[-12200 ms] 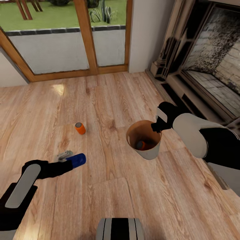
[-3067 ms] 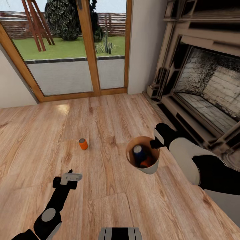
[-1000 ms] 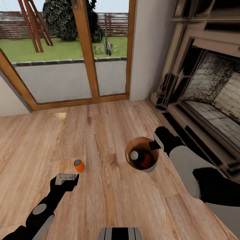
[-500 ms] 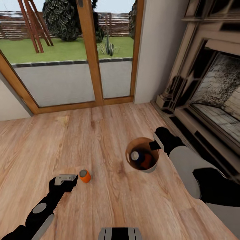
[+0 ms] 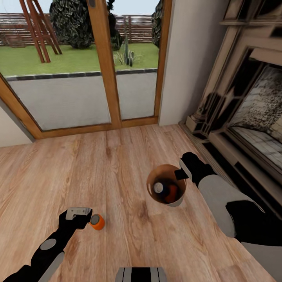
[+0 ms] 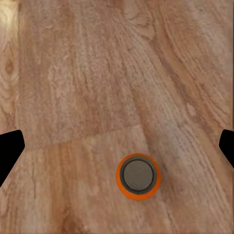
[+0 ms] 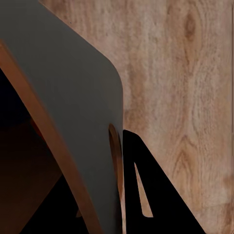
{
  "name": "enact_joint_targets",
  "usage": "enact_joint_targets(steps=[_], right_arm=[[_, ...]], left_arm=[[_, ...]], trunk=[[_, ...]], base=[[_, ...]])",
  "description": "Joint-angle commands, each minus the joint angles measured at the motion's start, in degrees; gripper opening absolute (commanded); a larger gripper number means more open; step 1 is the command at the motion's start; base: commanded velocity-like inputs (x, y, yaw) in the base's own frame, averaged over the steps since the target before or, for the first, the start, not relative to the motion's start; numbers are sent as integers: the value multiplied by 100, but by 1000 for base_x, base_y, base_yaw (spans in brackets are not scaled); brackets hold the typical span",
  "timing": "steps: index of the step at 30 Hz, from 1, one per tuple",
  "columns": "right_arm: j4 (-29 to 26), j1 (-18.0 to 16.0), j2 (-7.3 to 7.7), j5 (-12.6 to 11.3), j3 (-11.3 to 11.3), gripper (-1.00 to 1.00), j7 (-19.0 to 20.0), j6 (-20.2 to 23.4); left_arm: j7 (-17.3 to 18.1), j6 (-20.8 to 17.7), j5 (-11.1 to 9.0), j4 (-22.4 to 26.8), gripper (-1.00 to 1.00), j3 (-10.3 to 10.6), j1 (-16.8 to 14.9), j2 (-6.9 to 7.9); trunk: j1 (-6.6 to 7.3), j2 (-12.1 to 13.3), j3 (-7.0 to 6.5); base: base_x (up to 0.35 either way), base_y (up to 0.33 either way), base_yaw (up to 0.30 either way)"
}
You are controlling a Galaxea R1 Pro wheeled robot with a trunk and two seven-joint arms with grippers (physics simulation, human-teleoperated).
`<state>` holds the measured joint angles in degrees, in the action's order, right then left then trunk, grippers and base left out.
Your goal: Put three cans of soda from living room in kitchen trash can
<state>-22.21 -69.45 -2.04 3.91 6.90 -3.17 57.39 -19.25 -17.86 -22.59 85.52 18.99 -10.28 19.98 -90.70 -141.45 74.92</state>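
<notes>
So two cans (image 5: 165,191) sit in the bin (image 5: 175,202) pinched by the right gripper (image 5: 181,174); the last can (image 5: 96,221) stands under the open left gripper (image 5: 79,214).

Light wood plank floor (image 5: 117,164); one orange soda can (image 5: 97,221) upright on it.

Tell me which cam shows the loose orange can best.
Left wrist view: the orange can stands upright on the floor, seen top-down and large, between the open left gripper's fingertips. Head view shows it small, beside the left gripper.
</notes>
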Motion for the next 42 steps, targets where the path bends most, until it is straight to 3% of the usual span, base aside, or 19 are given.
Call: enact_joint_targets(steps=[1, 28, 33, 38, 42], right_arm=[[-3, 5, 0, 13, -4, -100, 20, 1], [5, 45, -11, 12, 31, -100, 2, -7], [-1, 45, 6, 9, 30, -100, 21, -8], [3, 40, 58, -48, -11, -100, 80, 49], [9, 24, 132, -69, -30, -100, 283, 205]], left_arm=[[-2, -3, 0, 0, 100, 2, 0, -4], [-18, -143, -22, 23, 100, 25, 0, -38], [-1, -356, -29, 17, 100, 26, 0, -55], [26, -750, -312, 51, 100, 31, 0, -86], [32, -829, -403, 51, 100, 33, 0, -95]], trunk=[[1, 0, -1], [1, 0, -1], [1, 0, -1], [1, 0, -1], [1, 0, -1]], base=[[280, -126, 0], [39, -7, 0], [50, 0, 0], [102, 0, 0], [108, 0, 0]])
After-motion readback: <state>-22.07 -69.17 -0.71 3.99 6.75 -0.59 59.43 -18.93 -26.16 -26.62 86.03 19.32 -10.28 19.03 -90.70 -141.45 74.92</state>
